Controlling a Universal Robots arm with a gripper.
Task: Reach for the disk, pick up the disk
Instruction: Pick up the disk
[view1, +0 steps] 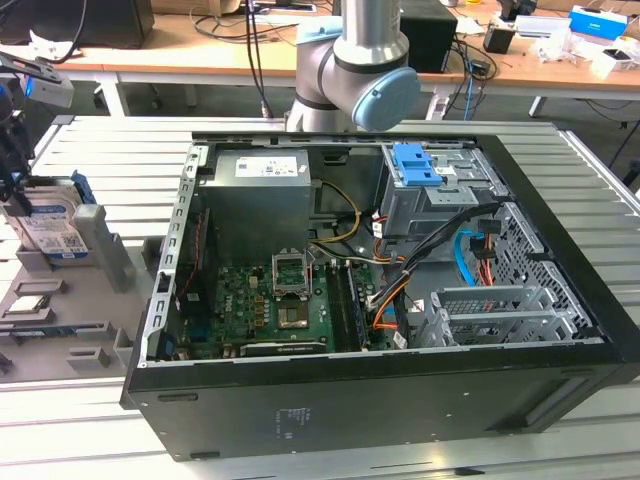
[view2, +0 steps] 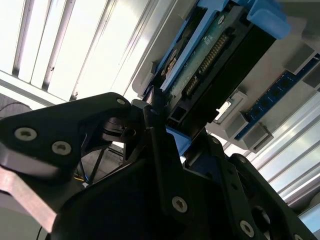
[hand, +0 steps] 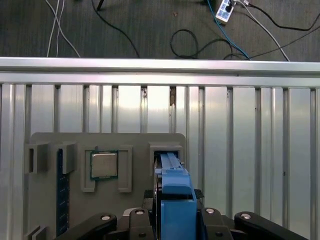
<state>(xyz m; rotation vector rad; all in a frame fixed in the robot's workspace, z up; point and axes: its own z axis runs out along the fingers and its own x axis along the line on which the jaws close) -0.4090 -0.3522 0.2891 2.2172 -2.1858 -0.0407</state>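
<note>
Claw (view2: 180, 130) astride upright disk (view1: 52, 232), grip unclear | grey tray (view1: 60, 310) slot | processor chip (hand: 104, 165) beside

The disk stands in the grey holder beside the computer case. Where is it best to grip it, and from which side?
Probably from straight above. The disk stands on edge in a slot of the grey holder, so only its upper part is free. Close on the two broad flat faces, just under the top blue rail.
</note>
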